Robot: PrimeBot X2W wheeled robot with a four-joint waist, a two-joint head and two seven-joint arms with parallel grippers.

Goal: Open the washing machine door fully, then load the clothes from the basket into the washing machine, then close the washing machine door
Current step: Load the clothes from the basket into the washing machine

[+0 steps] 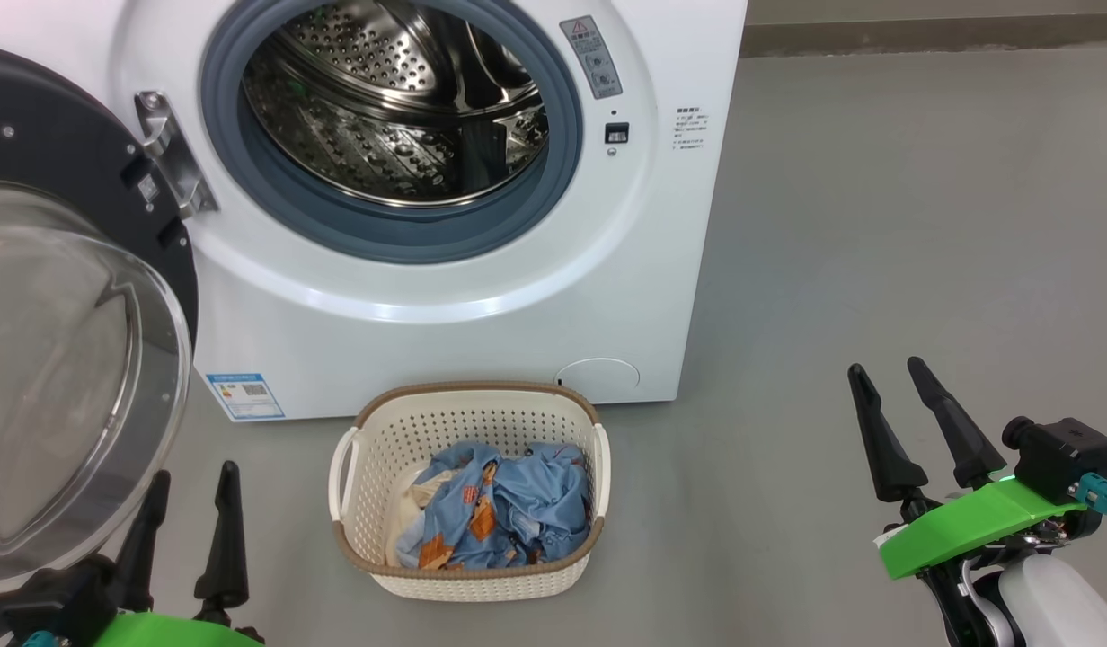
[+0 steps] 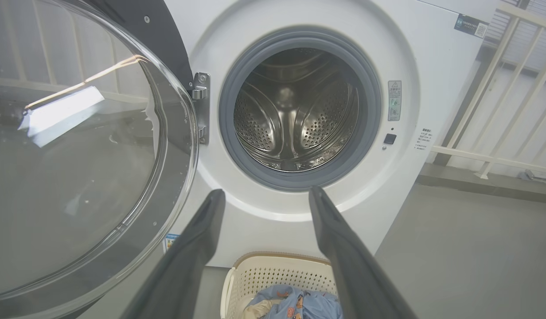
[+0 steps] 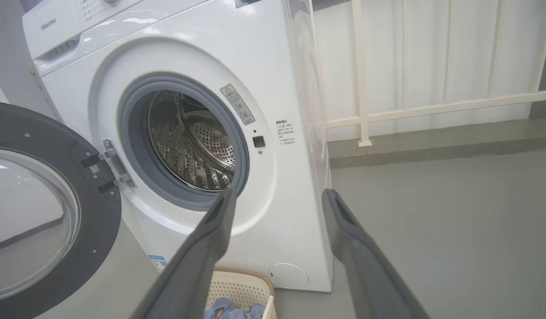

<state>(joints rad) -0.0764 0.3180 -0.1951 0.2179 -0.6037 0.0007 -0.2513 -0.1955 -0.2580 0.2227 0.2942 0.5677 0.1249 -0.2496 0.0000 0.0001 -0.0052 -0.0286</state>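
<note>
1. Head view. The landmark is the big white front-loading washing machine (image 1: 482,332). Its round glossy black door (image 1: 64,135), with a bulging clear glass bowl, stands swung open on the hinge left of the opening. The grey rubber gasket (image 1: 410,232) and perforated steel drum (image 1: 401,108) are exposed.
2. Head view. The cream-white perforated plastic basket (image 1: 473,429) with a brown woven-look rim sits on the grey floor (image 1: 877,225), just in front of the washing machine and below the opening. The clothes (image 1: 509,517), light blue bear-print fabric with a cream-white piece, lie bundled inside the basket.
3. Head view. My left pincer (image 1: 196,470) is before the machine's left corner, beside the door glass. My right pincer (image 1: 886,365) is well off the machine's right side, over floor. Both are spread open and grip nothing.
4. Left wrist view. My fingers are wide apart and aimed at the machine's opening. The door glass is to its left, and the basket is below with the clothes in it.
5. Right wrist view. My fingers are wide apart, framing the machine's right front edge. A white railing (image 3: 361,88) stands behind the machine.
</note>
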